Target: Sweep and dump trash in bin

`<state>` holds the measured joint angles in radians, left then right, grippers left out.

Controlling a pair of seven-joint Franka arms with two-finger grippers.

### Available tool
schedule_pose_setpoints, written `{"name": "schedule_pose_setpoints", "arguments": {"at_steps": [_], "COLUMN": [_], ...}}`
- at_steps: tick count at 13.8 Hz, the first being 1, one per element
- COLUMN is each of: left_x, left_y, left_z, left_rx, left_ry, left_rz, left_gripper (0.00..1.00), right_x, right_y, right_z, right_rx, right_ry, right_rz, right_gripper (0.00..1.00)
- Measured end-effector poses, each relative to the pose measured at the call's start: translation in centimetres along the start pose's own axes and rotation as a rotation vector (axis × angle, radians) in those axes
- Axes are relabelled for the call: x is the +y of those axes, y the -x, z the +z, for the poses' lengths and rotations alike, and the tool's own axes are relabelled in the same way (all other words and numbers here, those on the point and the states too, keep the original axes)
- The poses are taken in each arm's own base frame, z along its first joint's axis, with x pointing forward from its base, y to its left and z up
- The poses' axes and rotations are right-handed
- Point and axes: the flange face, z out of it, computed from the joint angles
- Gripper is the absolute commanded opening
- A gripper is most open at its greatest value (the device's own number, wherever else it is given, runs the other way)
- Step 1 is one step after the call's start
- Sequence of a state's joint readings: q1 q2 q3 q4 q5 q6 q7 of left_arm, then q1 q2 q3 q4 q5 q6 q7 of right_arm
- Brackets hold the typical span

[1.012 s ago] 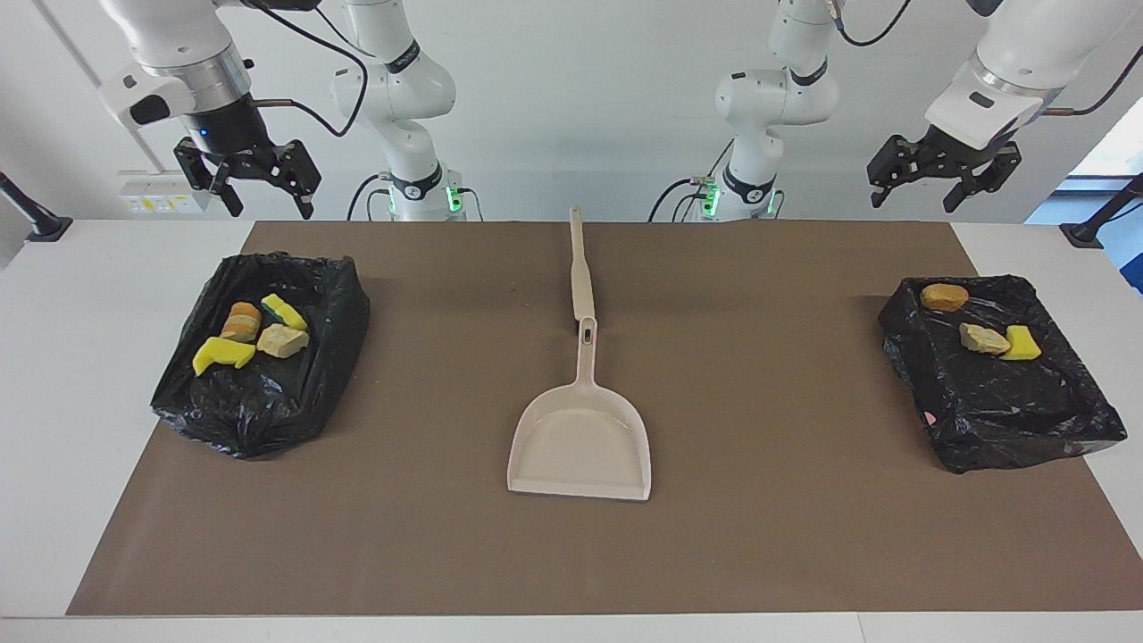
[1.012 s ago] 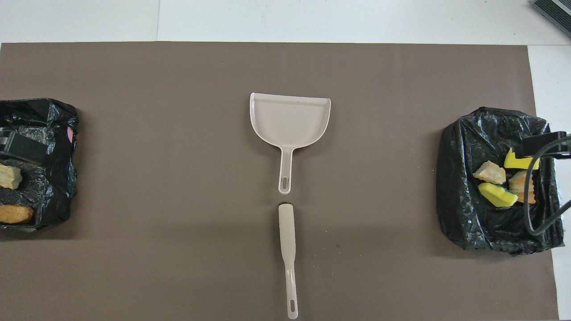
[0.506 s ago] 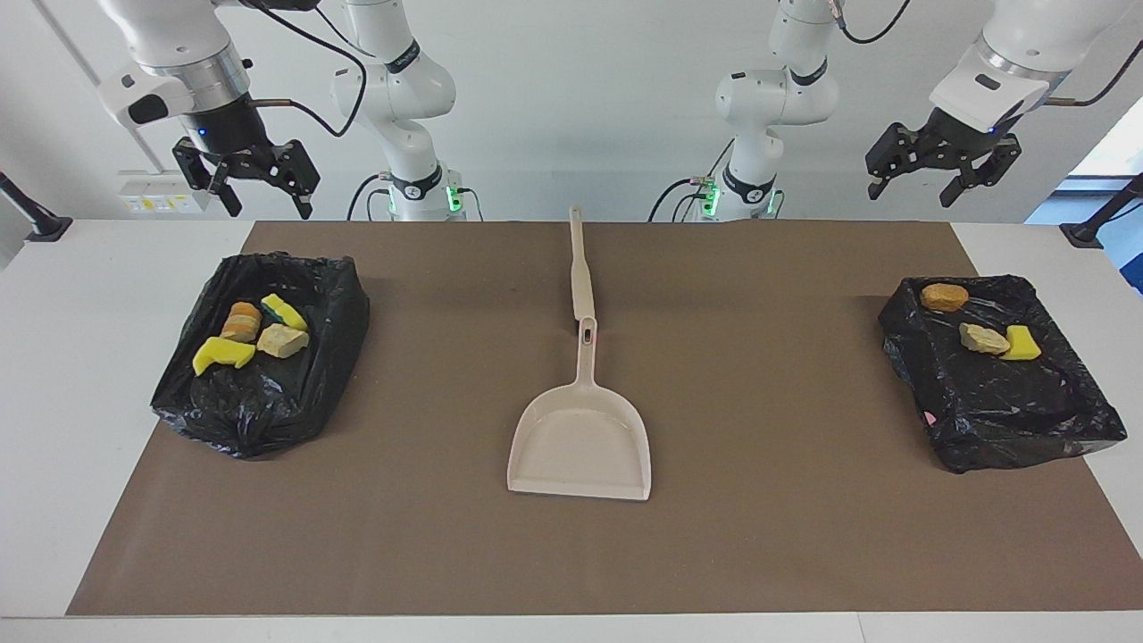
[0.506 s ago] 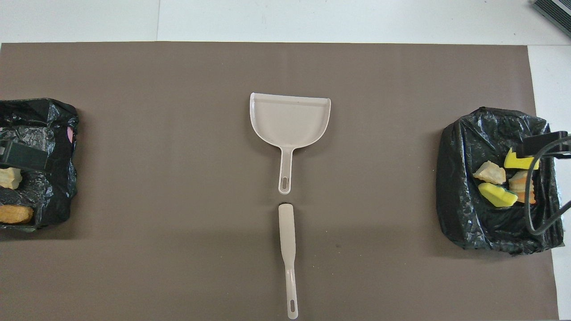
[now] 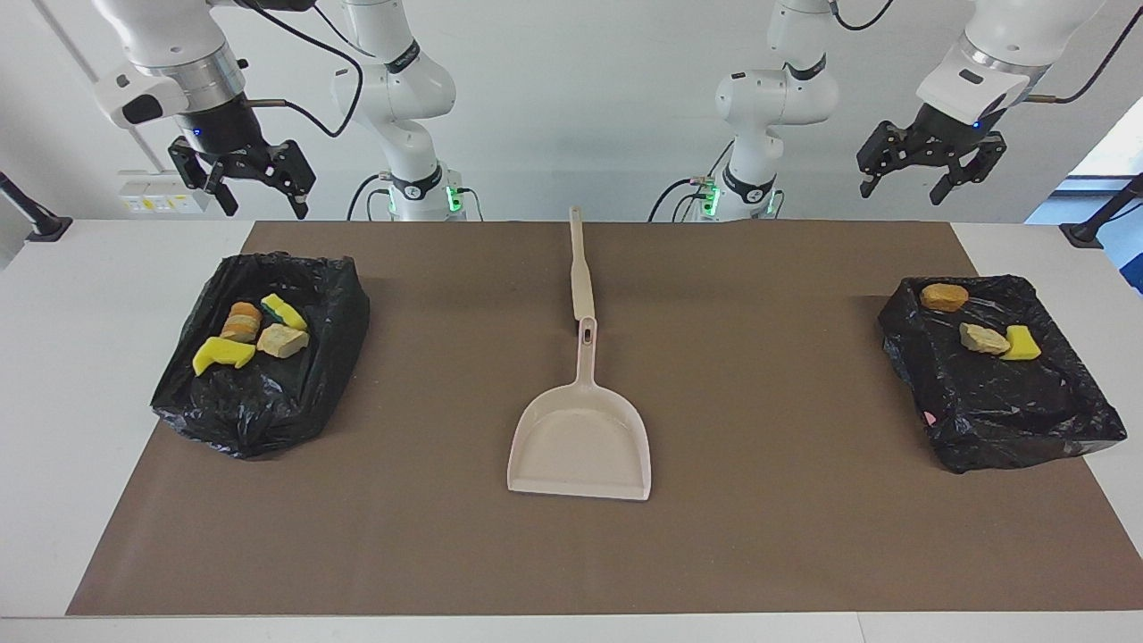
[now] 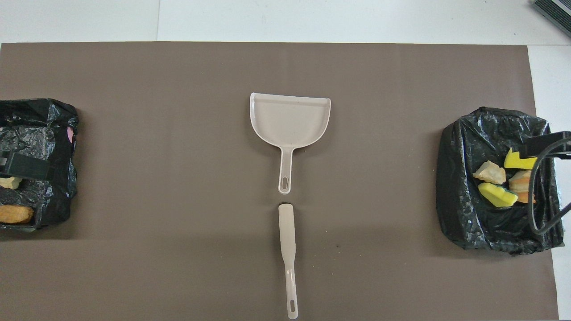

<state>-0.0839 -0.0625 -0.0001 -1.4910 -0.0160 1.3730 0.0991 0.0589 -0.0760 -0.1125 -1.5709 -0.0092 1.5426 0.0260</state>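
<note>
Trash (image 5: 252, 332) all binned by the look of it: four scraps, yellow sponge chunks and tan bread-like bits, in the black-lined bin (image 5: 332, 295) at the right arm's end of the table, three more (image 5: 982, 332) in the other lined bin (image 5: 1027, 429) at the left arm's end. Nothing loose on the brown mat (image 5: 759, 536).

Dustpan (image 5: 580, 442) flat mid-mat, mouth pointing away from the robots, with the brush (image 5: 579, 268) lying in line with its handle, nearer the robots, tips just about touching. Looks more like a bare stick than a brush from both views, bristles hard to make out, so possibly face down.

Right gripper (image 5: 254, 183) up in the air over the table edge near its bin, fingers spread wide, holding nothing. Left gripper (image 5: 920, 170) same deal at its own end, wide open and empty.

What could go wrong from here: not much, honestly. Liner on the right arm's bin pretty slumped, so a low pass by an arm could snag the plastic and tip scraps back out. Cable loop (image 6: 537, 191) hanging over that bin in the overhead view, same snag worry.

Hidden stuff: the left arm's bin cut off by the overhead frame, one yellow scrap there not visible from above. Bin walls under the liners not visible at all.
</note>
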Motion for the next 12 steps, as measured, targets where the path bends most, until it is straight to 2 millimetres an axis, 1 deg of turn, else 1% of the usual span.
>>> {"name": "schedule_pose_setpoints", "arguments": {"at_steps": [3, 7, 12], "left_x": [-0.03, -0.04, -0.05], "left_y": [-0.28, -0.4, -0.44], "left_z": [-0.01, -0.07, -0.11], "left_rx": [-0.008, -0.008, -0.007], "left_ry": [0.001, 0.001, 0.001], "left_rz": [0.0, 0.0, 0.0], "left_gripper": [1.0, 1.0, 1.0], "right_x": [-0.04, -0.6, -0.6], "right_y": [0.0, 0.02, 0.02], "right_z": [0.0, 0.0, 0.0], "right_rx": [0.0, 0.0, 0.0], "right_ry": [0.0, -0.001, -0.001], "right_rz": [-0.001, -0.011, -0.011], "right_gripper": [1.0, 1.0, 1.0]}}
